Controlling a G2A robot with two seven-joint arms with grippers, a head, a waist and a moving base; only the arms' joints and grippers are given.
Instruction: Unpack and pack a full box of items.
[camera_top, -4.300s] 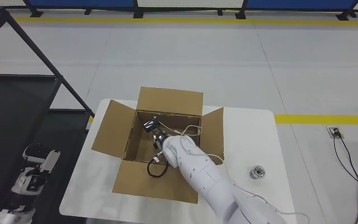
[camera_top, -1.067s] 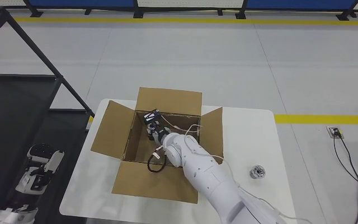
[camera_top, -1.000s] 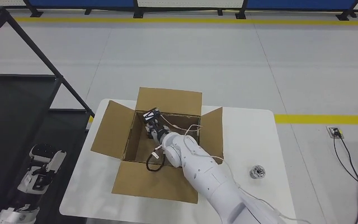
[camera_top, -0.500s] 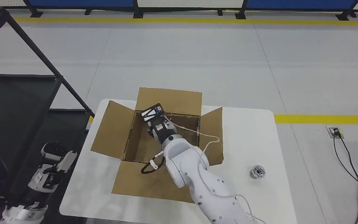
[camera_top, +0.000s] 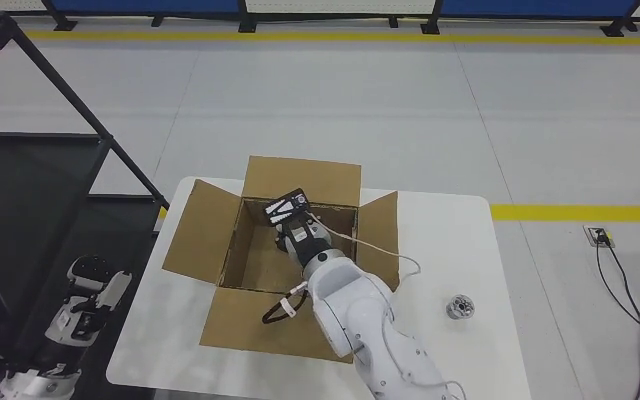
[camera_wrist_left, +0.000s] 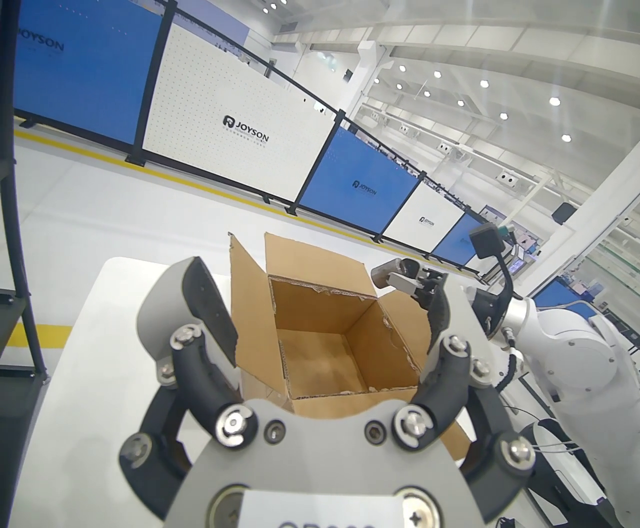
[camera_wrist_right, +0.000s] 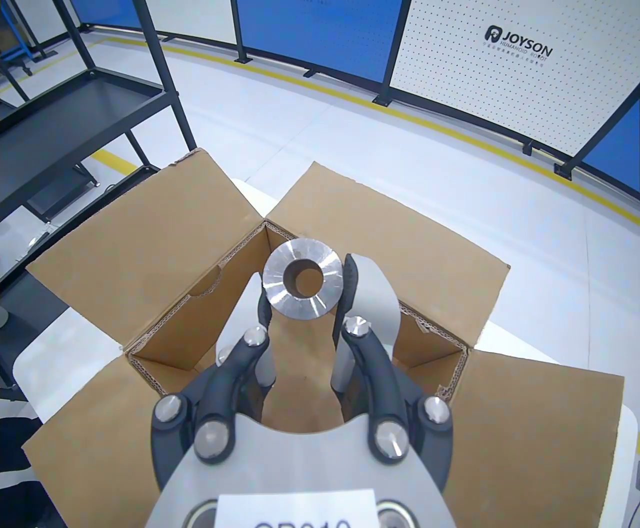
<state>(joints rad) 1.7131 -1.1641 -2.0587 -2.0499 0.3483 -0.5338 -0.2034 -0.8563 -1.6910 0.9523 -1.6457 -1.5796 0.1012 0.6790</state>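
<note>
Unpacking step, by the look of it: R gripper (camera_wrist_right: 304, 290) clamped on a metal ring (camera_wrist_right: 300, 307), held above the open cardboard box (camera_top: 300, 180). L gripper (camera_wrist_left: 320, 300) hangs off to the side, fingers spread, nothing in it. Next, I'd guess: carry the ring clear of the flaps and set it on the table (camera_top: 450, 240), maybe near the other metal part (camera_top: 459, 306).

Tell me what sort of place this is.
Probably a factory or robot test hall: blue and white partition panels fence the bay, a yellow floor line marks it, and rows of ceiling lights hang high overhead.
</note>
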